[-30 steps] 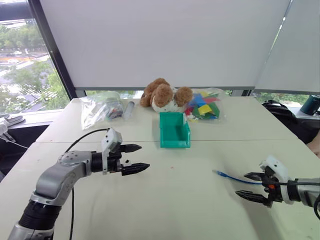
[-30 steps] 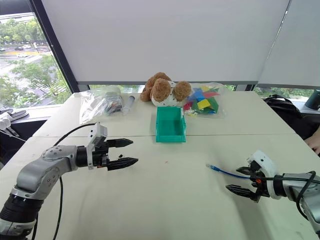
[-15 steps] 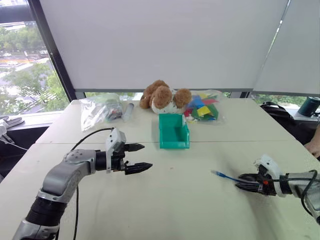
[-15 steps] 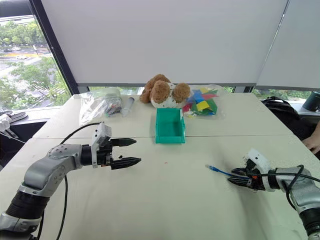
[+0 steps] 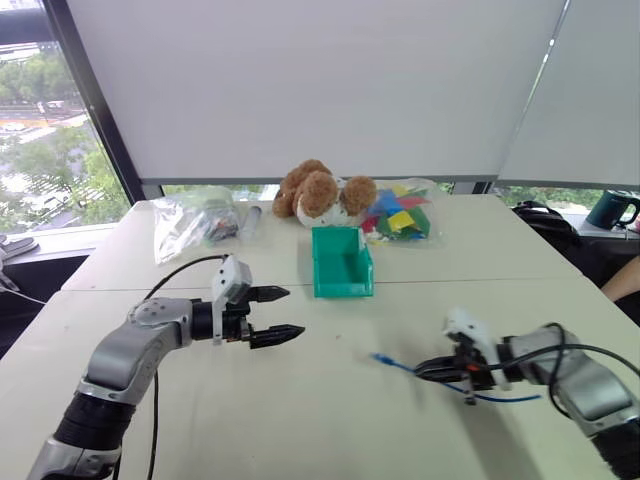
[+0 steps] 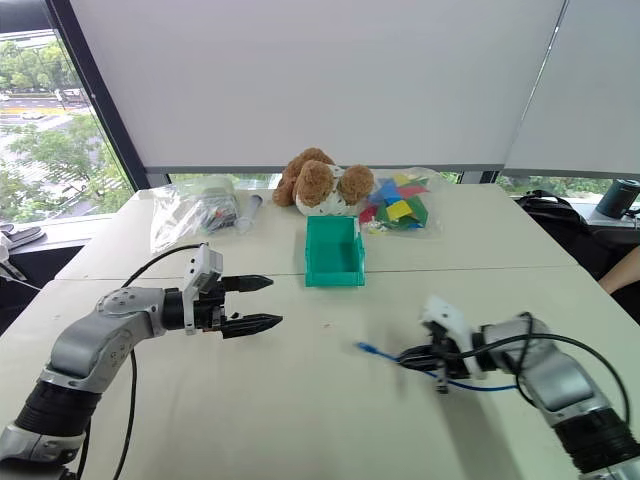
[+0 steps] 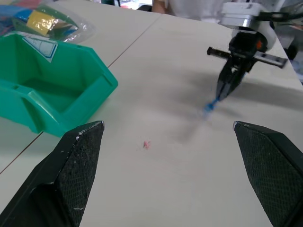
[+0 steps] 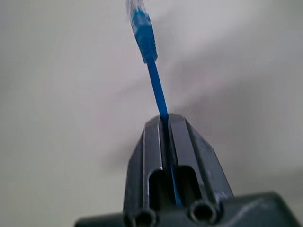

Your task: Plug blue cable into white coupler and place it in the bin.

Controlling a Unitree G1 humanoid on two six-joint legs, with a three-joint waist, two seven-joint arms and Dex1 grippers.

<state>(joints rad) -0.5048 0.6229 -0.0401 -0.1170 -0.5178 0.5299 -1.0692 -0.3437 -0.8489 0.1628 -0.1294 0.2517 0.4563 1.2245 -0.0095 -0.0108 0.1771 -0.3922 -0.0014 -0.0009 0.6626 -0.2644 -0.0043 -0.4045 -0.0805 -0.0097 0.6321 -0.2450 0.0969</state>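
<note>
The blue cable (image 5: 390, 363) hangs just above the table, its plug end (image 8: 142, 33) sticking out past my right gripper (image 5: 422, 369). That gripper is shut on the cable (image 8: 157, 92), and the rest of it trails behind along the table toward the right. My left gripper (image 5: 293, 312) hovers open at the left-middle, pointing right, with nothing between its fingers (image 7: 71, 175). The left wrist view shows my right gripper (image 7: 226, 87) facing it with the plug (image 7: 208, 108) in front. The teal bin (image 5: 340, 262) stands beyond both, at the table's centre. The white coupler is out of view.
Behind the bin sit a brown teddy bear (image 5: 322, 192), a clear bag of coloured pieces (image 5: 405, 215) and another clear bag (image 5: 195, 220). A dark mug (image 5: 610, 210) stands at the far right, and a person's arm (image 5: 622, 280) shows at the right edge.
My right gripper has shut on the blue cable and carried it left, toward the table's middle. The left gripper has stayed where it was, open.
</note>
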